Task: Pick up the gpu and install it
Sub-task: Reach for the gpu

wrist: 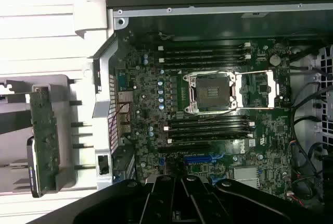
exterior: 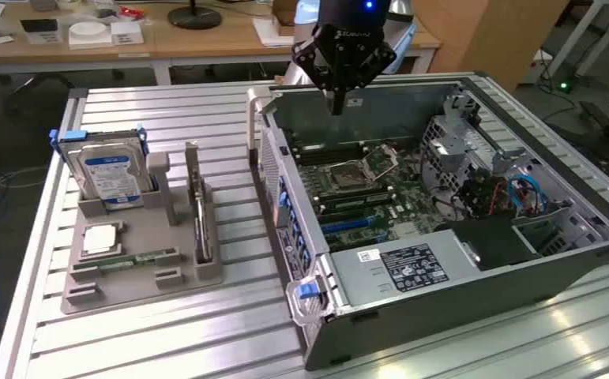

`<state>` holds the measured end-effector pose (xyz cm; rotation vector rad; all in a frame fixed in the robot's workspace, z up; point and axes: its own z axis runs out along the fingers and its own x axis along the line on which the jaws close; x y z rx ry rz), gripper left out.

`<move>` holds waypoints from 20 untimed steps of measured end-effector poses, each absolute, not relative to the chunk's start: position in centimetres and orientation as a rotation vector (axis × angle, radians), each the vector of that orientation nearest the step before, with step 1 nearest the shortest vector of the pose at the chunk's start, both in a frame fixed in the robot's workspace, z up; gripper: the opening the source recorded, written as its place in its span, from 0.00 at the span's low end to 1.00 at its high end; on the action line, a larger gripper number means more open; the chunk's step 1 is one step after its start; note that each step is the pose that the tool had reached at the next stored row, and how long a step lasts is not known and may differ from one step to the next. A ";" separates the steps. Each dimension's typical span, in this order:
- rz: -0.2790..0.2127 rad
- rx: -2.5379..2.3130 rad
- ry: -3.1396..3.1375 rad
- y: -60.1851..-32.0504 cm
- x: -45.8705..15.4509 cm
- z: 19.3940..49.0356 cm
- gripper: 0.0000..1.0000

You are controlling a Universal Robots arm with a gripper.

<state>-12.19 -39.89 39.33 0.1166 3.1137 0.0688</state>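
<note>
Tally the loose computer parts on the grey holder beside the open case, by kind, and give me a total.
hard drive: 1
gpu: 1
RAM stick: 1
square chip: 1
Total: 4 parts on the grey holder

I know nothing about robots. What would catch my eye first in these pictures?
The open computer case fills the exterior view's right, lying on its side with its green circuit board exposed. A black gripper hangs shut and empty above the case's far end. On the exterior view's left, a grey holder has a blue-labelled hard drive standing upright and the gpu on edge beside it.
</note>
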 end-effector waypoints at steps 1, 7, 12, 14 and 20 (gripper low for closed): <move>0.069 0.117 3.114 -39.9 -12.2 39.3 0.11; 0.069 0.117 3.114 -39.9 -12.6 39.3 0.11; 0.069 0.117 3.114 -39.9 -13.6 39.3 0.11; 0.069 0.117 3.114 -39.9 -14.1 39.3 0.11; 0.069 0.116 3.114 -39.9 -15.4 39.3 0.11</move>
